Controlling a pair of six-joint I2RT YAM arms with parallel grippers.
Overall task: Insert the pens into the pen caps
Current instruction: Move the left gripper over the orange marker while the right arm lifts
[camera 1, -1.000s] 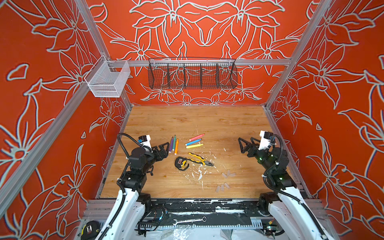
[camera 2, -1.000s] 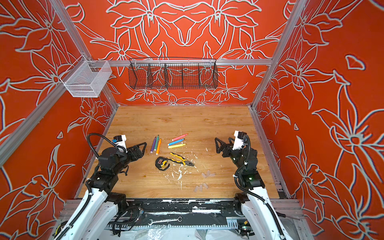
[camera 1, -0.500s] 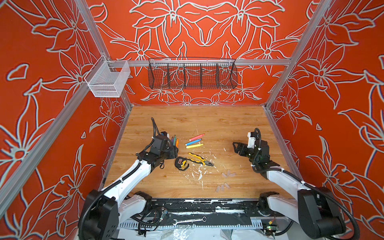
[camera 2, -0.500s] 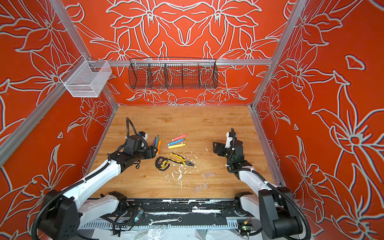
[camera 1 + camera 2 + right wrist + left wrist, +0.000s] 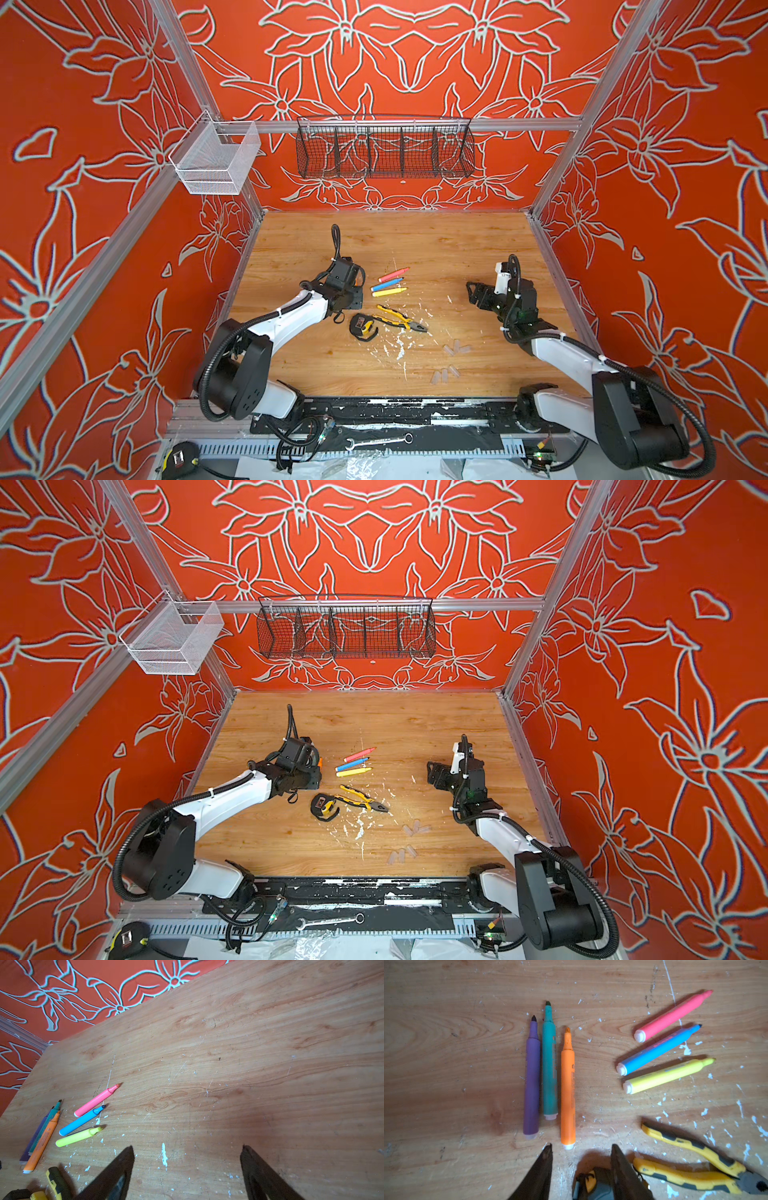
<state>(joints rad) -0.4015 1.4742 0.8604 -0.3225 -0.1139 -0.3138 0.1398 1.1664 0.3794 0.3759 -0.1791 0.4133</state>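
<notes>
A: Where are our pens (image 5: 390, 282)?

B: All six lie uncapped on the table (image 5: 436, 241). The purple pen (image 5: 531, 1084), green pen (image 5: 549, 1064) and orange pen (image 5: 568, 1093) lie close together left of centre with their tips pointing far. The pink pen (image 5: 672, 1015), blue pen (image 5: 656, 1051) and yellow pen (image 5: 666, 1075) fan out just to their right.

A: And the pen caps (image 5: 456, 348)?

B: They lie in two clear little clusters near and right of the pliers (image 5: 399, 319), well apart from every pen. None is fitted, so we judge the task has barely begun.

A: Why is our left gripper (image 5: 581, 1149) there?

B: Its fingers are spread and empty, one on either side of the orange pen's near end. We think it is lined up to take that pen by the rear, which leaves the tip free for a cap. The tape measure (image 5: 362, 326) sits just beside it and could get bumped.

A: And the right gripper (image 5: 187, 1148)?

B: It is spread wide over bare wood on the right, holding nothing, with the caps nearer than it. We expect it to fetch one. They are tiny and clear, so they are easy to flick away.
</notes>
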